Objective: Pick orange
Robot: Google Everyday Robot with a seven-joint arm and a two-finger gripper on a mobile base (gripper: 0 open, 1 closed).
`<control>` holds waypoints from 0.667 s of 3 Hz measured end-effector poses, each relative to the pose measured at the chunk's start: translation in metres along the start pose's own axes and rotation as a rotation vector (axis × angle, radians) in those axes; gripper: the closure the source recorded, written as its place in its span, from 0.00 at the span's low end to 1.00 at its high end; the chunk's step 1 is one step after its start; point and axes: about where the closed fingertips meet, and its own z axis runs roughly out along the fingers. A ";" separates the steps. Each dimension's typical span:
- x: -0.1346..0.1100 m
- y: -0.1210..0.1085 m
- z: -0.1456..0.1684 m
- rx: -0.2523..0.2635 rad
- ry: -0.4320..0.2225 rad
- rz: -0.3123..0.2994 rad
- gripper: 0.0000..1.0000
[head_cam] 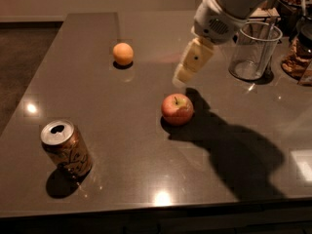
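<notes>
The orange [123,53] is small, round and pale orange, and lies on the dark grey table [112,130] at the far left of centre. A red-yellow apple [177,109] with a stem lies near the table's middle. My gripper [185,74] hangs above the table on the white arm that comes in from the upper right. It is above and just behind the apple, and to the right of the orange, well apart from it. It holds nothing that I can see.
A brown drink can [66,149] stands near the front left edge. A clear glass [253,50] stands at the back right, with dark containers [297,57] beside it at the right edge. The arm's shadow falls right of the apple.
</notes>
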 end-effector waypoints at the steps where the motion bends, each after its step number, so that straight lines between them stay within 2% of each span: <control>1: -0.054 -0.026 0.044 0.029 -0.048 -0.019 0.00; 2: -0.090 -0.060 0.083 0.096 -0.060 -0.015 0.00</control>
